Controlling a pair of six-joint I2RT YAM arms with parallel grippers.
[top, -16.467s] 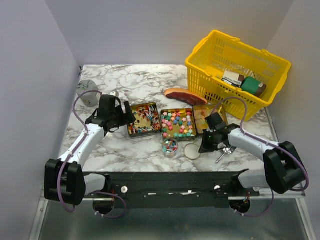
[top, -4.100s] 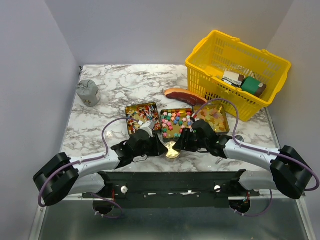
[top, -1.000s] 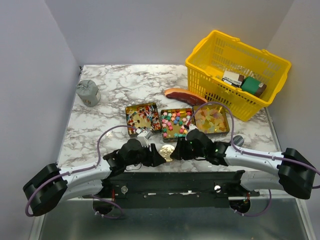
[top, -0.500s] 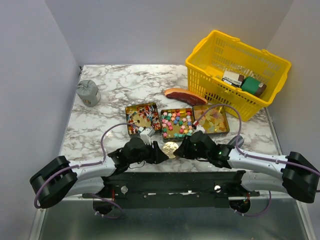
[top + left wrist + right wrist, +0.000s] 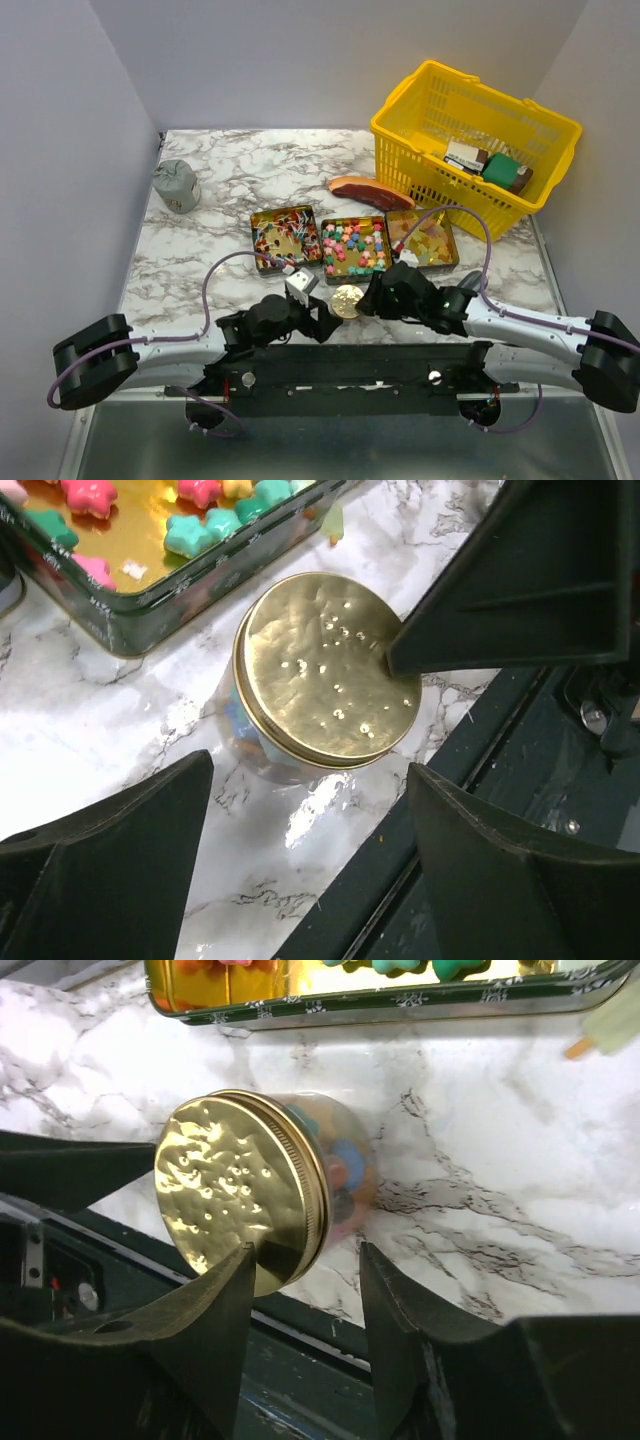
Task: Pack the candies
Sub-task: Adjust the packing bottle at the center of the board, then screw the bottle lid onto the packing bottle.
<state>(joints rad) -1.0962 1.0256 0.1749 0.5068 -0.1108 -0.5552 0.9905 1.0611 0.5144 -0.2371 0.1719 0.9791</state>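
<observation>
White arm shells (image 5: 160,347), black joints (image 5: 88,362), looping purple cables (image 5: 206,290), matte black tool fingers (image 5: 100,880)

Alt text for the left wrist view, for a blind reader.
A gold-lidded clear glass jar of candies stands on the marble table ahead of the open left end effector, beside a dark tin of pastel star candies.

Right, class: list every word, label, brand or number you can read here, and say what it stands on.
No text here can be read.
Boxed packets in the yellow basket: printing too small to read.
Gold lid of the jar: plain, no lettering.
Tin rim: small white ornaments, no words.
</observation>
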